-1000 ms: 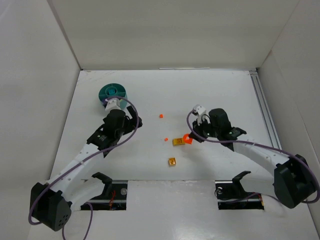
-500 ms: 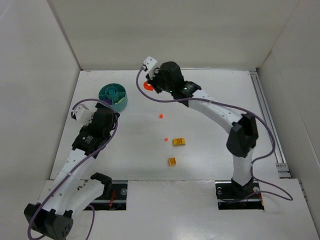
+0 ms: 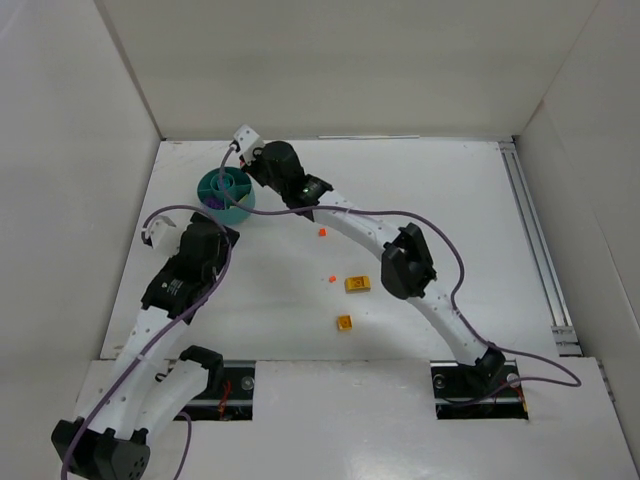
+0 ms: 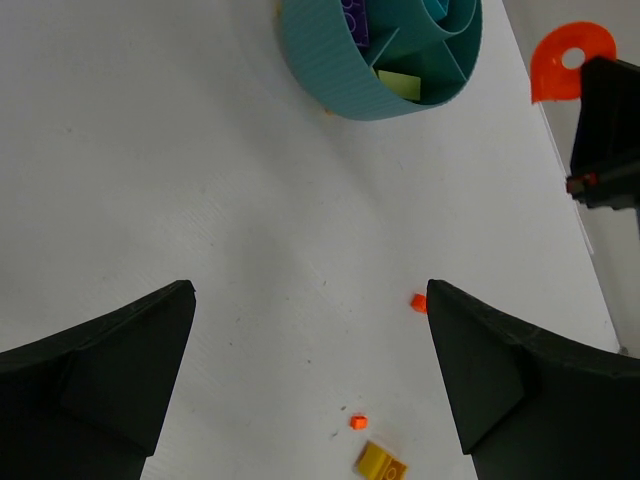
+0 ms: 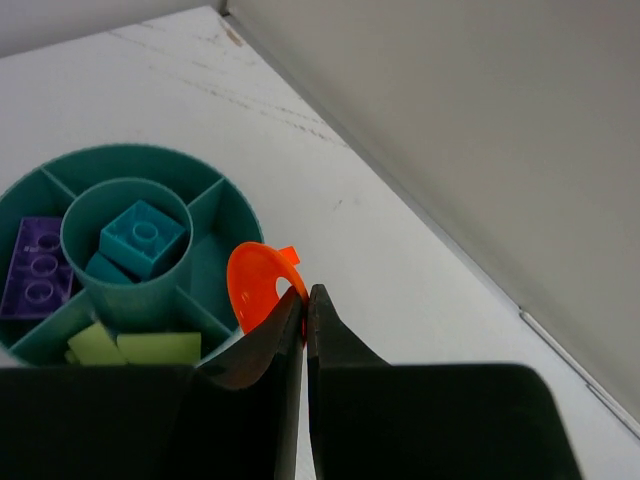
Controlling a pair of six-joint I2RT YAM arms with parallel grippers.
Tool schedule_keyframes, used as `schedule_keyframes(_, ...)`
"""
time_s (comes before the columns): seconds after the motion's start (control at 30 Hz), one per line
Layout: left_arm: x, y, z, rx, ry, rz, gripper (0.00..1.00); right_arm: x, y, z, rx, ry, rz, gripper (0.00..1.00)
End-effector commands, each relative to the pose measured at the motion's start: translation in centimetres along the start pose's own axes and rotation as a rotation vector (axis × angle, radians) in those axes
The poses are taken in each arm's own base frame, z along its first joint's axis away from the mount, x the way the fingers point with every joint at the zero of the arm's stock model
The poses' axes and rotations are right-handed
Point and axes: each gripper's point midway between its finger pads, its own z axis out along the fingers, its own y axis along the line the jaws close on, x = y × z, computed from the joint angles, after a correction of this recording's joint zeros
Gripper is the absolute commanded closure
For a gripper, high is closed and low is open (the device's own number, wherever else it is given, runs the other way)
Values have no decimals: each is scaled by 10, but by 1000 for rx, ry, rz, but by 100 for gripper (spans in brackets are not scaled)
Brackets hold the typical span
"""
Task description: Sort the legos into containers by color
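Top external view has the teal bowl (image 3: 226,190) at the far left of the white tabletop (image 3: 450,200). The right arm (image 3: 400,265) is extended from its base at the near right, across to the bowl's far right side.

On the right wrist view, the right gripper (image 5: 305,300) has its jaws pressed together on the edge of a flat orange piece (image 5: 258,285). The piece is rounded, has a hole in it, and is held off the tabletop. On the left wrist view it sits to the right of the bowl's wall. On the right wrist view it overlaps the rim, so I cannot tell whether it is over a compartment.

Inside the bowl, the round centre compartment holds teal bricks (image 5: 143,235). One outer compartment holds a purple brick (image 5: 40,265), and the outer compartment next to it holds lime green bricks (image 5: 130,347).

The left gripper (image 4: 309,288) hangs on the near side of the bowl, over bare tabletop. Its jaws are spread wide with nothing between them.

Four legos lie loose toward the middle of the tabletop, well apart from the bowl. The first orange bit (image 3: 322,232) is farthest, and the second orange bit (image 3: 331,277) is nearer. The larger yellow brick (image 3: 357,283) lies just right of the second orange bit. The smaller yellow brick (image 3: 344,322) is the nearest of the four.
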Motion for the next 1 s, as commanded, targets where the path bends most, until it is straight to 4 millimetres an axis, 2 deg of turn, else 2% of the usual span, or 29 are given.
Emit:
schedule_keyframes(0.0,0,-7,-2,56,1,-35,0,-52,-24,12,116,-222,72,94)
schedule_keyframes(0.07,-1,-8,-3,63,-2,-40,0,-58,-10,17,88,-282,76,93)
schedule_keyframes(0.1,3,-4,-2,59,11,-24,0,-66,-13,18,103,-334,97,93)
schedule_keyframes(0.13,3,-4,-2,59,11,-24,0,-60,-10,22,106,-343,99,91)
schedule_keyframes(0.23,8,-4,-1,65,29,-12,0,-63,-10,25,125,-402,109,90)
schedule_keyframes(0.3,9,-7,-1,79,35,-17,0,-55,-4,30,114,-411,107,89)
schedule_keyframes(0.33,10,-7,0,82,34,-9,0,-62,-5,28,111,-433,108,89)
schedule_keyframes(0.4,11,-6,2,82,34,-9,0,-51,7,35,75,-442,110,89)
schedule_keyframes(0.43,11,-6,2,82,34,-9,0,-59,4,32,83,-465,114,89)
schedule_keyframes(0.47,11,-6,2,82,34,-9,0,-51,15,36,68,-459,123,89)
schedule_keyframes(0.7,11,-6,2,82,34,-9,0,-40,22,42,58,-455,159,86)
schedule_keyframes(0.73,11,-6,2,82,34,-9,0,-34,26,45,47,-448,155,84)
schedule_keyframes(0.83,13,-3,3,75,37,-5,0,-41,26,43,40,-471,165,81)
schedule_keyframes(0.97,12,-4,2,82,34,-9,0,-43,29,42,19,-477,169,69)
